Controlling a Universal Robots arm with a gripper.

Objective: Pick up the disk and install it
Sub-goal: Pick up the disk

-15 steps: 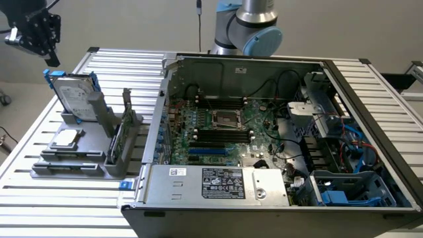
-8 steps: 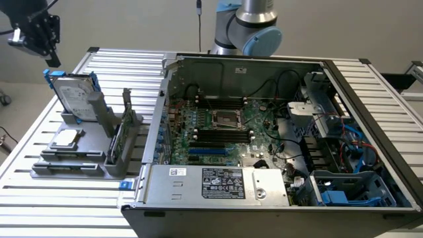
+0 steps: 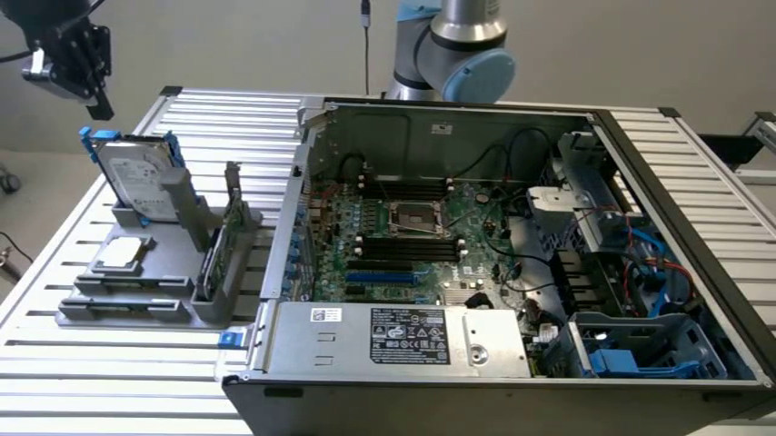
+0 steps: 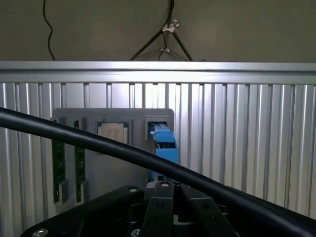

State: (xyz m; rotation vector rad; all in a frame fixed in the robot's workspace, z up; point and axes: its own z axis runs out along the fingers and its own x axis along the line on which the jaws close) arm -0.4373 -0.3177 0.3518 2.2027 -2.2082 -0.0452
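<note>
Zero parts in hand. My gripper (image 3: 97,104) is closed all the way, jaws together, gripping nothing. It hangs above the disk (image 3: 137,174) and clear of it, a little toward the exterior view's left of the disk's top edge.

Where things are:
- The disk stands on edge, leaning, in the grey holder (image 3: 122,313) on the slatted table (image 3: 122,381), to the exterior view's left of the open case (image 3: 485,227).
- In the wrist view its blue carrier (image 4: 163,140) lies almost straight ahead of my fingertips.
- The chip (image 3: 122,254) lies flat in the same holder, and the green cards (image 3: 216,250) stand upright at the other end from the disk.

Step, as I read it: approach for the pick. The disk is not grasped and install hasn't begun.

What I think the pick calls for:
- Jaws opened wide enough to straddle the disk, since closed like this they'd only land on its edge.
- Centring over the top edge and matching its lean.
- A straight descent that stays off the parts next door.

The blue-lined bay (image 3: 642,350) in the case corner looks like the likely slot, but I can't confirm that.
</note>
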